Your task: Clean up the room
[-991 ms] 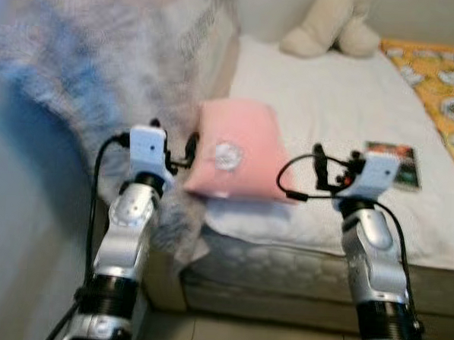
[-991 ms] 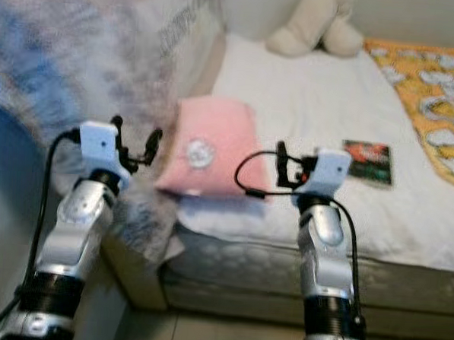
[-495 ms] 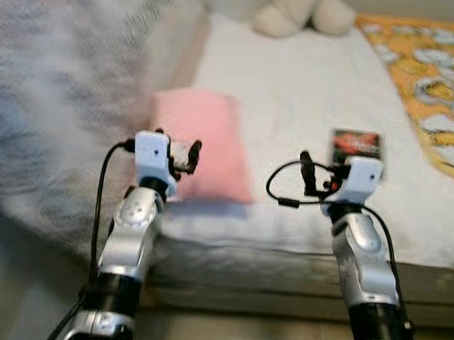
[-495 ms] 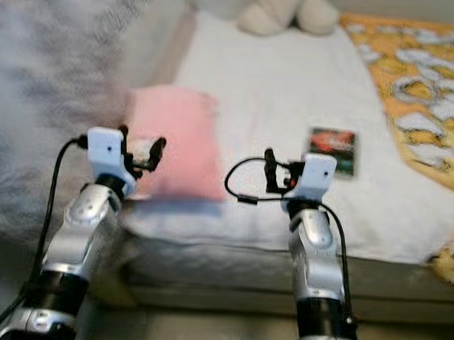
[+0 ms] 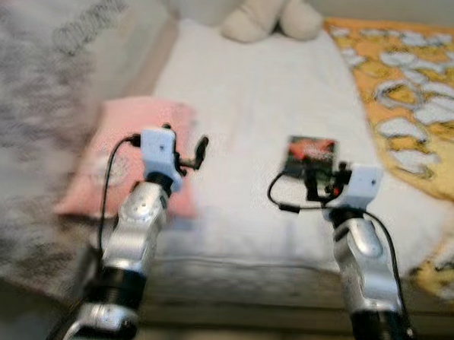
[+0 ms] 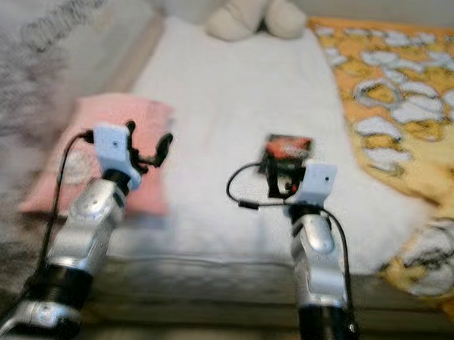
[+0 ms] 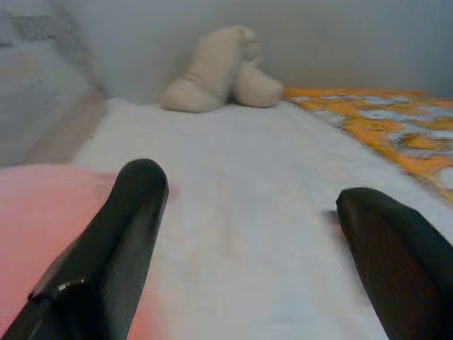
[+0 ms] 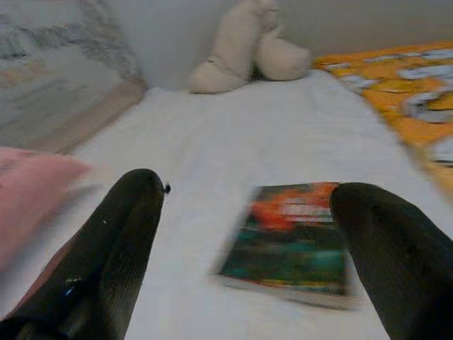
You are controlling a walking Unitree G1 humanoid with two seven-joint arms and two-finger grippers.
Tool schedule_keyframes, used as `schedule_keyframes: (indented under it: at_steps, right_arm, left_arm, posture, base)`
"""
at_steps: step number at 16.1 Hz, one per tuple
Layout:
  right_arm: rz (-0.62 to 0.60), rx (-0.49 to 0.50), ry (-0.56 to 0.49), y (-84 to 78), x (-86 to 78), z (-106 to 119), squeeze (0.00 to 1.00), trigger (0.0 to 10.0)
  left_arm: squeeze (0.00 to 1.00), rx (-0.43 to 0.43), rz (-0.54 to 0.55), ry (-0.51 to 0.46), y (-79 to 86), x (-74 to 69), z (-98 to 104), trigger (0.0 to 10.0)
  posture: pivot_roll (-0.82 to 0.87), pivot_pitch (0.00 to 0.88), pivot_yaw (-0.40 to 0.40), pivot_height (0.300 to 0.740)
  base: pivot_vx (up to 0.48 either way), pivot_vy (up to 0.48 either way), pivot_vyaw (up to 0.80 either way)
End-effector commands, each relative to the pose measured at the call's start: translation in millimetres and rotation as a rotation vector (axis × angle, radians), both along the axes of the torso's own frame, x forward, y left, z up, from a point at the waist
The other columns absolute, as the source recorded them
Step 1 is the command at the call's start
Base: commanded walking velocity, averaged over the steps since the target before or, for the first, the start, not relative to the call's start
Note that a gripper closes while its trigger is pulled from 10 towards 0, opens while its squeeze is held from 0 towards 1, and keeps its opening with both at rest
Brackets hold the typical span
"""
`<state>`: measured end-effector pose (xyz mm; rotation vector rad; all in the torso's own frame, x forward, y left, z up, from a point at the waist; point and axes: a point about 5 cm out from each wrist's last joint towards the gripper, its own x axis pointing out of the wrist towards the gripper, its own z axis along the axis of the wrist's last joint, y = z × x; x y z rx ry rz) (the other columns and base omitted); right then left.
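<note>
1. Left eye view first: you've got one bed with a white sheet (image 5: 246,102) ahead of you, and both silver arms raised over its near edge.
2. Count one pink pillow (image 5: 117,160) lying flat at the bed's left side, with your left arm crossing in front of its near right corner.
3. One book (image 5: 312,153) with a dark, red-and-green cover lies flat on the sheet, just beyond your right gripper.
4. One cream plush toy (image 5: 269,16) sits at the far end of the bed, against the wall.
5. One orange patterned blanket (image 5: 414,96) covers the right side of the bed and spills over its near right corner.
6. One grey fuzzy blanket (image 5: 31,129) is heaped along the left, beside the pillow; it is badly blurred.
7. Your left gripper (image 7: 251,234) hovers over the sheet just right of the pillow, its two black fingers (image 7: 117,234) spread wide apart with nothing between them.
8. Your right gripper (image 8: 248,234) hangs low over the sheet with the book framed between its two fingers (image 8: 117,241); they stand wide apart and touch nothing.
9. That makes two grippers, both empty, and five items on or beside the bed.
</note>
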<state>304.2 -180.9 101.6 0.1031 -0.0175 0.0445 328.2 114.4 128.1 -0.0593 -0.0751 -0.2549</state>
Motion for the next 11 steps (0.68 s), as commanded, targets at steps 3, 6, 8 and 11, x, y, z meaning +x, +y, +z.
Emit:
schedule_keyframes:
  at_steps: [3, 6, 8, 11]
  right_arm:
    - [0.004, -0.011, -0.022, 3.5, 2.9, 5.0, 0.00, 10.0]
    - [0.019, -0.022, 0.004, 6.7, 2.4, 0.6, 0.00, 10.0]
    - [0.015, -0.015, 0.001, 5.7, 1.7, -0.2, 0.00, 10.0]
    - [0.007, -0.005, -0.001, 6.2, 1.1, -0.2, 0.00, 10.0]
  left_arm:
    - [0.00, 0.022, -0.016, -0.027, 3.3, 3.0, 6.7, 10.0]
    - [0.00, 0.017, -0.040, -0.029, -0.6, 2.4, 6.9, 10.0]
    - [0.00, 0.054, -0.016, -0.014, 1.5, 6.7, 5.3, 10.0]
    - [0.00, 0.052, -0.021, -0.018, 2.2, 9.4, 7.6, 10.0]
  posture:
    - [-0.13, 0.000, 0.053, 0.740]
    - [-0.13, 0.000, 0.054, 0.740]
    - [-0.13, 0.000, 0.053, 0.740]
    - [-0.13, 0.000, 0.059, 0.740]
  base:
    - [0.319, -0.356, 0.00]
    - [0.256, -0.117, -0.20]
    - [0.000, 0.000, -0.58]
    - [0.000, 0.000, -0.59]
